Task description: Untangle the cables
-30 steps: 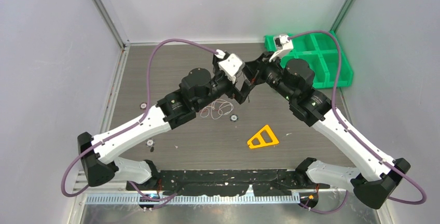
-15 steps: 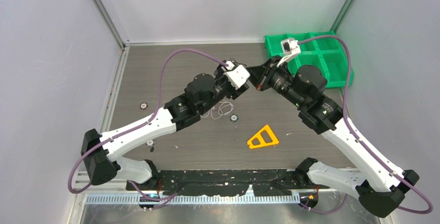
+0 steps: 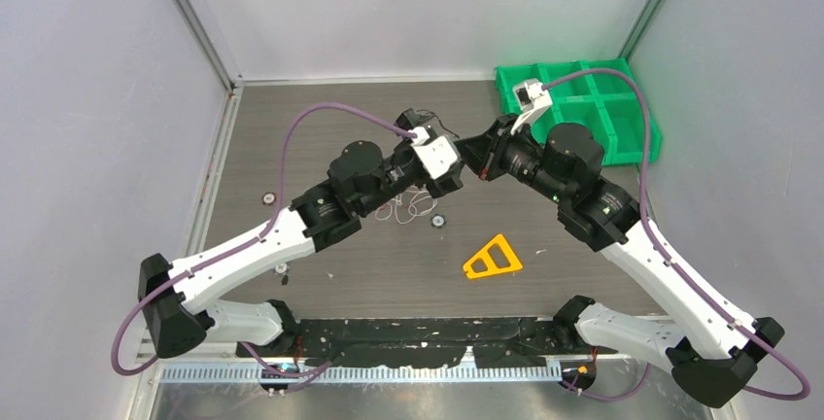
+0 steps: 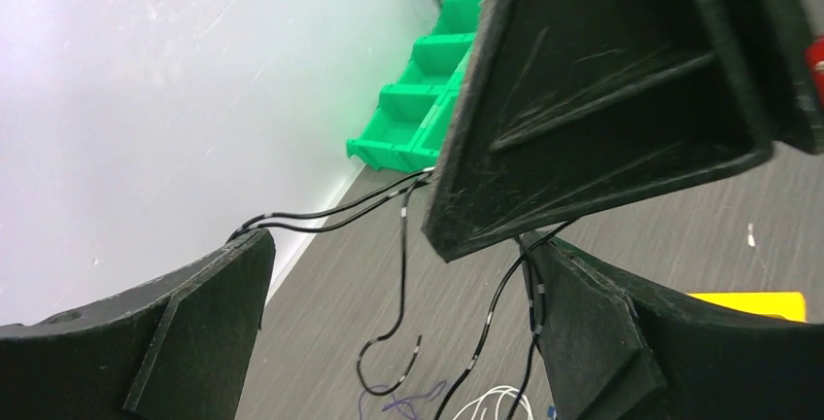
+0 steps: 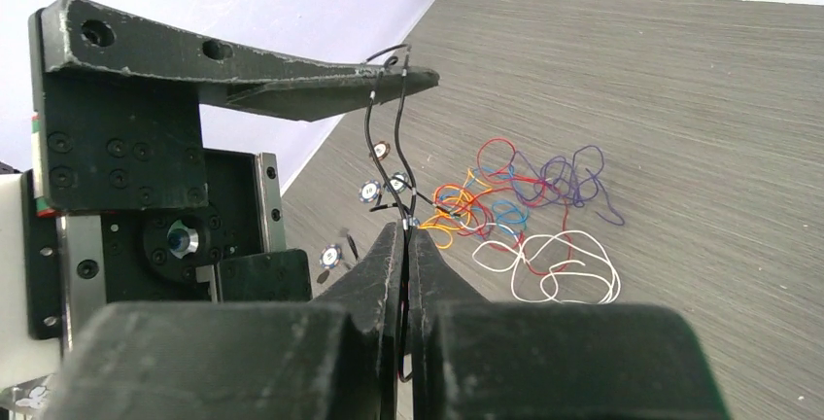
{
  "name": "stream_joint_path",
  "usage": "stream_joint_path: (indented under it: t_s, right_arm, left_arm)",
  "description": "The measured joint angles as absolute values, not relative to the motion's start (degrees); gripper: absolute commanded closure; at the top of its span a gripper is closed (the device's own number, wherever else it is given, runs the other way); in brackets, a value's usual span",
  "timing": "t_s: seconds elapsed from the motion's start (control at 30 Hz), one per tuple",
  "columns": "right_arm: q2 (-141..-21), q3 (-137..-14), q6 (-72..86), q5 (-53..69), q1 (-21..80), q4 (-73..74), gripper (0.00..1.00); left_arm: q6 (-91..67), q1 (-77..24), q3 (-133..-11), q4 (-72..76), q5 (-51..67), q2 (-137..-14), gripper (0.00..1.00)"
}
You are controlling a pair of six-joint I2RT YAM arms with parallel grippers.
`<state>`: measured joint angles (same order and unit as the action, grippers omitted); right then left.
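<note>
While the left gripper (image 4: 396, 245) stands with jaws wide apart, the black cable (image 4: 402, 264) only hangs over one finger (image 5: 291, 75) and may slide off. At its 3 o'clock in the top view, the right gripper (image 5: 406, 235) is pinched together on that cable; a hard pull could snag it or knock the grippers together. The other cables (image 5: 515, 196) lie heaped on the surface (image 5: 680, 99), near 8 o'clock of the grippers, and might drag along.

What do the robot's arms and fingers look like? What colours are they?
The left arm and the right arm match: smooth white shells between chunky black joints, some round like drums. A thick purple hose loops along each arm. The fingers are flat black wedges with raised ribs and lots of pale scratches.
</note>
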<state>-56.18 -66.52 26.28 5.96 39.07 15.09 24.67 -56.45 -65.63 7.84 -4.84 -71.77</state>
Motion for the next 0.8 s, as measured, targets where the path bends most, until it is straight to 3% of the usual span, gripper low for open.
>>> stream_joint_path:
  t_s: [0.37, 0.63, 0.8]
  right_arm:
    - [-56.29, -66.63, 23.57, 5.98, 39.05, 15.62, 0.95]
    - [-56.66, -67.51, 20.82, 2.13, 38.79, 15.94, 0.95]
    - [-57.23, -67.51, 21.52, 1.85, 38.79, 15.92, 0.95]
  left_arm:
    - [23.07, -56.31, -68.45, -1.58, -2.44, -70.91, 0.0]
    - [20.16, -56.16, -58.83, -6.74, -2.68, -58.96, 0.0]
    - [20.62, -57.45, -63.99, -6.33, -1.69, -60.4, 0.0]
